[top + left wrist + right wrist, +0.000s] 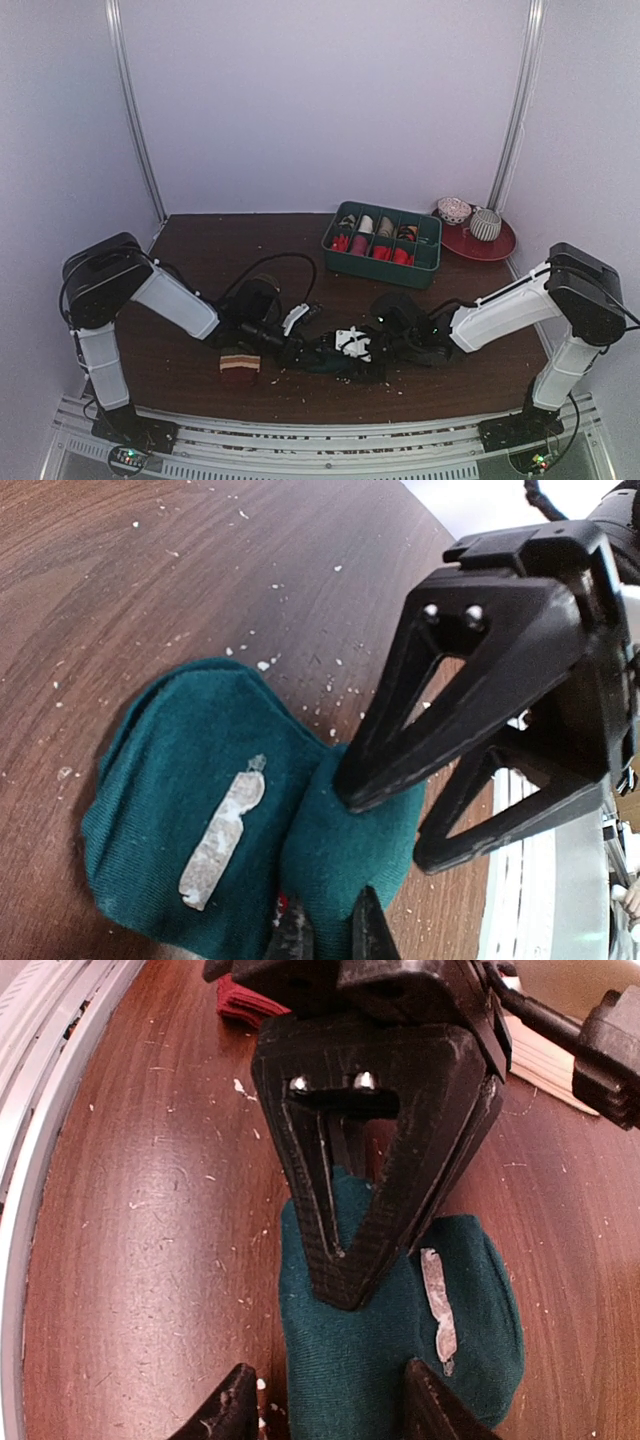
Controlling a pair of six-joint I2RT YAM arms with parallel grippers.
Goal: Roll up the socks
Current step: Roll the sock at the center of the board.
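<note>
Now teal sock sits inside released right hand; left hand pinches it

One teal sock, one striped sock, one green tray, one red plate, two bowls.

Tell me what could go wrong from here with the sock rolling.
1. The left gripper and right gripper crowd over the teal sock; their fingers could collide.
2. The left gripper seems to pinch only a little fabric, which may slip out and unfold.
3. The striped sock lies apart to the left, so it may be left out of the roll.
</note>
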